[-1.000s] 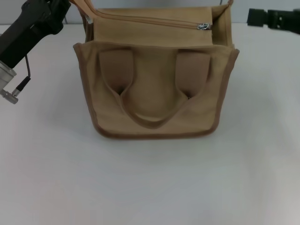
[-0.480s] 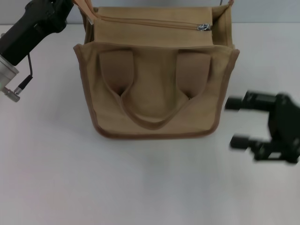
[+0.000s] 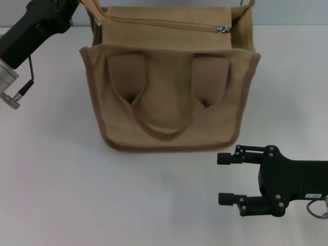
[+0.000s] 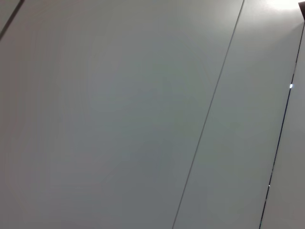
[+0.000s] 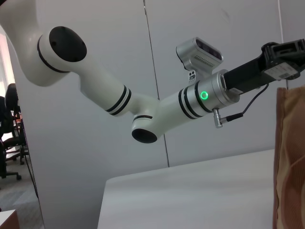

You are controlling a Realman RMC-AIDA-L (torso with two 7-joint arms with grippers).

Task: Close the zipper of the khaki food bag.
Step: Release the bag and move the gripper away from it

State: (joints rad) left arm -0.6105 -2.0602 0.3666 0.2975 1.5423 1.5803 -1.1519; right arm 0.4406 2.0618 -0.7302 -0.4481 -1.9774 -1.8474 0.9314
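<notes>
The khaki food bag (image 3: pixel 171 97) stands upright at the middle of the white table, its near handle lying flat on its front. The zipper (image 3: pixel 164 23) runs along the bag's top, with the silver pull tab (image 3: pixel 222 29) near the right end. My left gripper (image 3: pixel 54 13) is at the bag's far left top corner, holding the loose end strip of the zipper; its fingers are hidden. It also shows in the right wrist view (image 5: pixel 281 57) above the bag's edge (image 5: pixel 288 157). My right gripper (image 3: pixel 225 178) is open and empty, low in front of the bag's right corner.
The white table (image 3: pixel 56 179) spreads around the bag. A grey panelled wall (image 4: pixel 143 114) fills the left wrist view. The left arm's white links (image 5: pixel 109 95) reach in over the table's left side.
My right gripper has swung from the far right, level with the bag's top, down to the near right in front of the bag. The left arm and the bag have barely moved.
</notes>
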